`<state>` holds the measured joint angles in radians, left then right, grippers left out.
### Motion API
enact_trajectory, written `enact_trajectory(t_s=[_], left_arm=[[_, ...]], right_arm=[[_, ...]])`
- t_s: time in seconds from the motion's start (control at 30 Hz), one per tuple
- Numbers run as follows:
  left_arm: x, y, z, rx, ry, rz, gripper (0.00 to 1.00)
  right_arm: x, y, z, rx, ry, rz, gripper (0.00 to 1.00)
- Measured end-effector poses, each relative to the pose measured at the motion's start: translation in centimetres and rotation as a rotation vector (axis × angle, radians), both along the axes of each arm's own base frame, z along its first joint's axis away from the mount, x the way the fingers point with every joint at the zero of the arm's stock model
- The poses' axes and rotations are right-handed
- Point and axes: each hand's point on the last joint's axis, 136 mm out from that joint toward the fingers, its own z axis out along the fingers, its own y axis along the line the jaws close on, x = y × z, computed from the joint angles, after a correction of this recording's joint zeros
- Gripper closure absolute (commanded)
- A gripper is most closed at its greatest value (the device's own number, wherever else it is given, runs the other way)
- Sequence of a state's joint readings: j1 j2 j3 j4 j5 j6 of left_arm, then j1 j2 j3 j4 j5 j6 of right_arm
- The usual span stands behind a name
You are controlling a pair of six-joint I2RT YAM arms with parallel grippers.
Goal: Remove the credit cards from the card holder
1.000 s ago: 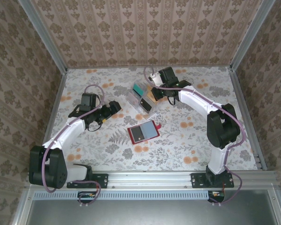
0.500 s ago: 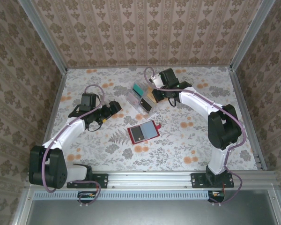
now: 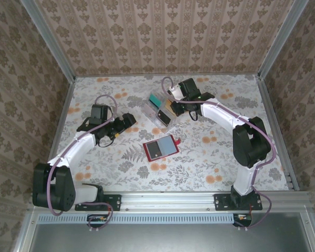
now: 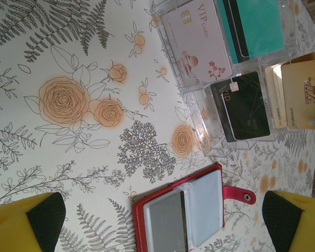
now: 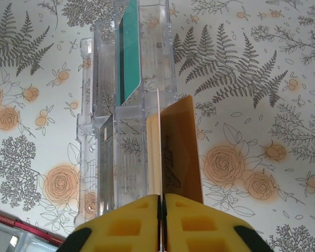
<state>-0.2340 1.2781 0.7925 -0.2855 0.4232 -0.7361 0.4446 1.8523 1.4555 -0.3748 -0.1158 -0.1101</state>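
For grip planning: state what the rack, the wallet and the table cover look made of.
Rack: clear rigid plastic, glossy; see-through walls with bright glints.
Wallet: red, probably leather or imitation, fairly matte, with a snap tab.
Table cover: printed floral sheet, matte; paper or vinyl, unclear.

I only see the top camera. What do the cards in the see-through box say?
Observer: On the left wrist camera, the white plastic card in the clear plastic rack reads "VIP CARD".
Child: Is the right claw grabbing something?
Observer: Its wrist camera shows the right claw shut at the edge of a thin gold plastic card; a grip is unclear.
Child: How does the red wallet close?
Observer: The flat red wallet lies open; its little red tab ends in a round snap.
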Motion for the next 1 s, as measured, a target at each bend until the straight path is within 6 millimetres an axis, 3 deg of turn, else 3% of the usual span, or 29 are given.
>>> enact_trajectory(t_s=[0.23, 0.37, 0.47, 0.57, 0.67, 0.9, 1.0], left_arm=[[0.0, 0.0, 0.0, -0.002, 0.001, -0.002, 0.0], [-0.1, -0.1, 0.0, -0.005, 0.001, -0.005, 0.0], [-0.1, -0.2, 0.0, -0.009, 0.004, -0.008, 0.0], [-0.6, -0.2, -0.6, -0.012, 0.018, -0.014, 0.0], [-1.1, -0.4, -1.2, -0.009, 0.034, -0.023, 0.0], [-1.9, -1.8, -2.1, 0.004, 0.06, -0.07, 0.0], [-2.1, -2.1, -2.8, 0.013, 0.077, -0.08, 0.0]], right_arm=[[-0.1, -0.1, 1.0, 0.022, -0.006, -0.021, 0.57], [-0.7, -0.4, 3.7, 0.069, -0.031, -0.059, 0.44], [-1.7, -0.7, 6.2, 0.131, -0.044, -0.099, 0.39], [-3.6, -0.5, 7.2, 0.189, -0.023, -0.13, 0.37], [-6.2, 0.7, 6.1, 0.223, 0.039, -0.142, 0.37], [-13.0, 4.6, -0.4, 0.205, 0.252, -0.161, 0.37], [-14.4, 5.3, -3.1, 0.199, 0.33, -0.203, 0.38]])
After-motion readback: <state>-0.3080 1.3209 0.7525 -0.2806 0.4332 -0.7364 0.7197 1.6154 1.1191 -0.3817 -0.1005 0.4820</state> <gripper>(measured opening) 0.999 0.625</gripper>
